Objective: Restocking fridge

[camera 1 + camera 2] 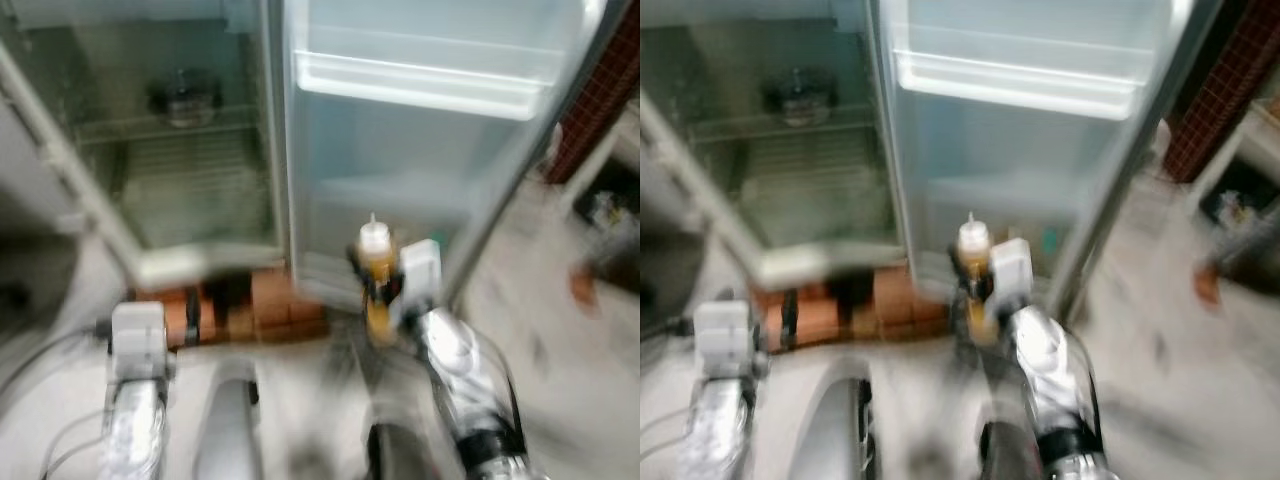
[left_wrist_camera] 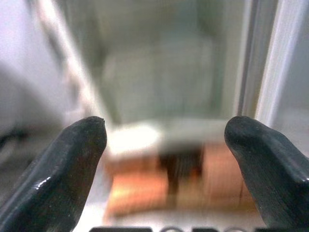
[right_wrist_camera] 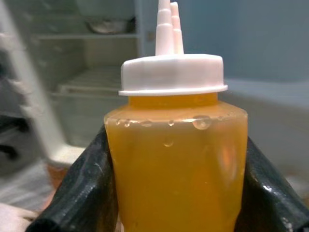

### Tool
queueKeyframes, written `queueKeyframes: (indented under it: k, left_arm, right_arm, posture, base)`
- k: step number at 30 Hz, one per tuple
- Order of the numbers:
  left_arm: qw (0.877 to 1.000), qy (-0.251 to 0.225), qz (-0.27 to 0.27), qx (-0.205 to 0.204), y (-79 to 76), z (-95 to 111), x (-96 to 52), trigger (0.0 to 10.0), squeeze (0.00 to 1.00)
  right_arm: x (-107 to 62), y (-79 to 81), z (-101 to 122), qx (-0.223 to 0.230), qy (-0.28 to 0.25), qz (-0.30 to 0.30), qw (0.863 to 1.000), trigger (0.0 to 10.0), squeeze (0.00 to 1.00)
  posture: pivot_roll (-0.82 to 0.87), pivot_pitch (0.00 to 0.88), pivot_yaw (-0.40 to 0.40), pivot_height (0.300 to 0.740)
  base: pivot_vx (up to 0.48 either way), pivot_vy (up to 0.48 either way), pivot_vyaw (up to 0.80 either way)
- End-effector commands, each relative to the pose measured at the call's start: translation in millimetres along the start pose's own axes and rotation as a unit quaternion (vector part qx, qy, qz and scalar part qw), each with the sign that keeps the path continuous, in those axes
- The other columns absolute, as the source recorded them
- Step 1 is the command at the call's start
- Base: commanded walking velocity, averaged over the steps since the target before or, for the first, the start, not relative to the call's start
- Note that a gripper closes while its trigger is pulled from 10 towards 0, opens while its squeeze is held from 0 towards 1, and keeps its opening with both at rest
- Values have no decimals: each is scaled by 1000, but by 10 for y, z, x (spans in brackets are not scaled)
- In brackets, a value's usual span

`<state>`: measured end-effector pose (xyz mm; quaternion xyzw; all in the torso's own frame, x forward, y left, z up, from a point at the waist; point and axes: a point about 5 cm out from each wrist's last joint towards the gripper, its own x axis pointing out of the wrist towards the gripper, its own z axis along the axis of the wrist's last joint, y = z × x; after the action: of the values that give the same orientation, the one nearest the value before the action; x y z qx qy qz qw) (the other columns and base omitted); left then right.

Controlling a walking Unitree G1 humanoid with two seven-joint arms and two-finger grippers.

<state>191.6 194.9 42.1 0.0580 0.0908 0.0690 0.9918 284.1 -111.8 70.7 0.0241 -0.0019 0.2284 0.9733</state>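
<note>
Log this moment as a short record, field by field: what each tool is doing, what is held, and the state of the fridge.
right tool: shut on the squeeze bottle, held upright in front of the open fridge
squeeze bottle: clear body with orange-yellow liquid, white cap with pointed nozzle
left tool: open, holding nothing, pointing toward the fridge's lower part
fridge: door open, wire shelves visible inside
on upper shelf: a dark pot-like item, too blurred to identify
door shelves: white, upper one empty, a blurred green item on the lower one
image quality: head views blurred
</note>
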Motion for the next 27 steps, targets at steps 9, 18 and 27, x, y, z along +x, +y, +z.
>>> queueKeyframes:
  k: [9, 18, 27]
  left_arm:
    - [1000, -28, 3, 3, 27, 138, 81, 10000, 0]
    - [1000, -23, -9, 1, 5, 106, 62, 10000, 0]
    - [1000, -26, -15, 0, -4, 118, 70, 10000, 0]
  right_arm:
    - [37, 55, 38, -23, -4, 26, 999, 10000, 0]
    - [35, 24, 102, 0, -29, 4, 1000, 10000, 0]
    - [38, 54, 119, -15, -33, 21, 999, 10000, 0]
  posture:
    - [38, 67, -16, 632]
    - [38, 74, -13, 632]
    - [37, 75, -11, 632]
  base:
    - [0, 0, 0]
    - [0, 0, 0]
    - [0, 0, 202]
